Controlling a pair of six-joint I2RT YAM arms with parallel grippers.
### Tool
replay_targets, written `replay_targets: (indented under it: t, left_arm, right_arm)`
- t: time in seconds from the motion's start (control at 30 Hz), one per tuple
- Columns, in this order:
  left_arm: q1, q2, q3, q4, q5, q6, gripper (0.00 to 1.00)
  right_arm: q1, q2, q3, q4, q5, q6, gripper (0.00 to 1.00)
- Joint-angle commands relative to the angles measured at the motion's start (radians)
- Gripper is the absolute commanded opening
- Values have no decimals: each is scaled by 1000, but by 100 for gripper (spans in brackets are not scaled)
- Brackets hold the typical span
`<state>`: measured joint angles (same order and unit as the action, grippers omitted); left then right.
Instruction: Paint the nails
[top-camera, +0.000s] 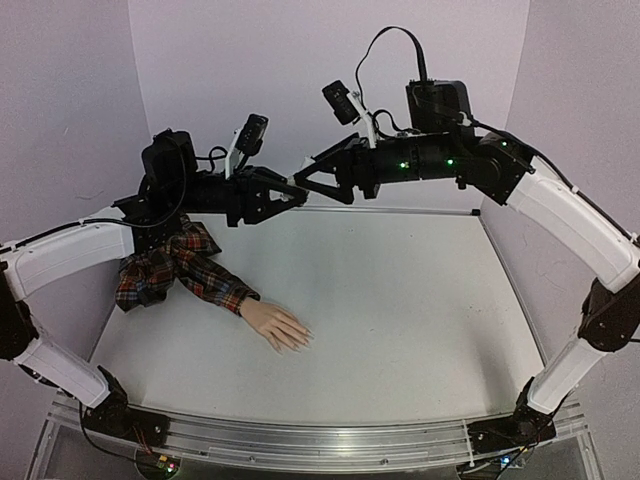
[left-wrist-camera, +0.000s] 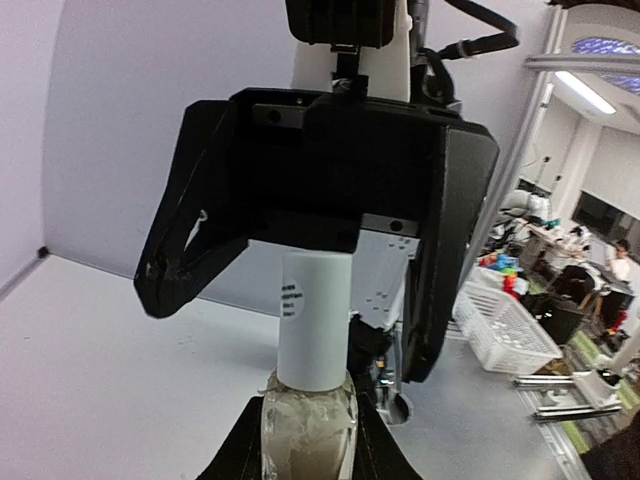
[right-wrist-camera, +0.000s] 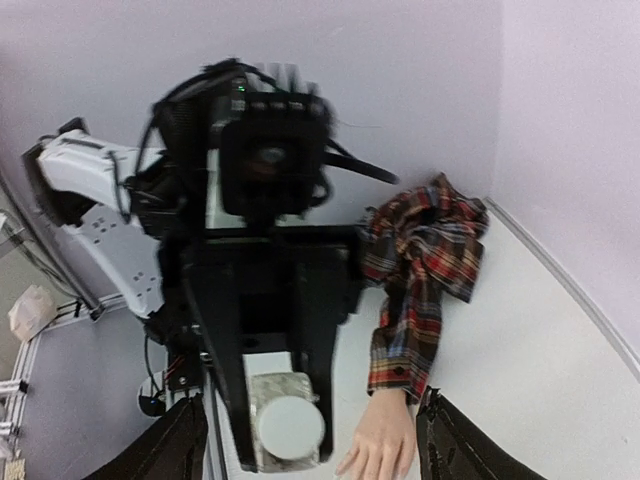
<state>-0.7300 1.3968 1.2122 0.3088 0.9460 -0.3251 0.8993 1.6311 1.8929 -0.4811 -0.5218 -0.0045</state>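
My left gripper (top-camera: 292, 192) is shut on a small white bottle (top-camera: 298, 184) and holds it high above the table's back. In the left wrist view my left gripper (left-wrist-camera: 308, 445) clamps the bottle's taped body (left-wrist-camera: 305, 430), with the white cap (left-wrist-camera: 313, 320) sticking out. My right gripper (top-camera: 305, 172) is open and faces it, its fingers (left-wrist-camera: 190, 250) standing either side of the cap without touching. The right wrist view looks past the right gripper (right-wrist-camera: 310, 445) onto the cap (right-wrist-camera: 290, 427). The mannequin hand (top-camera: 278, 325) lies flat below, its nails (top-camera: 300, 340) tiny.
The red plaid sleeve (top-camera: 185, 265) lies bunched at the left wall and also shows in the right wrist view (right-wrist-camera: 420, 260). The hand also shows there (right-wrist-camera: 385, 440). Pale walls close the table (top-camera: 420, 320) at the back and sides. A metal rail (top-camera: 320, 440) runs along the near edge.
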Motion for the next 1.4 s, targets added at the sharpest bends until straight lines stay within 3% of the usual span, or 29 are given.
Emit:
replay_targets:
  t: [0.0, 0.27, 0.43, 0.6, 0.83, 1.23, 1.37]
  left_arm:
    - [3, -40, 58, -138, -219, 194, 0]
    - [3, 1, 104, -126, -304, 239, 0]
    - [2, 28, 121, -108, -309, 235, 0]
    - [1, 35, 117, -98, -301, 224, 0]
    - [1, 24, 103, -85, -299, 213, 0]
    - [1, 2, 71, -22, -200, 137, 0]
    - [1, -15, 51, 23, -75, 58, 0]
  right_arm:
    - [1, -55, -11, 13, 246, 285, 77]
    - [33, 2, 46, 6, 357, 492, 71]
    - [64, 45, 100, -17, 401, 497, 63]
    - [69, 90, 157, -55, 431, 495, 47]
    - [70, 96, 159, -59, 465, 492, 38]
    - [69, 97, 183, -54, 337, 392, 3]
    - [65, 64, 145, -36, 116, 219, 0]
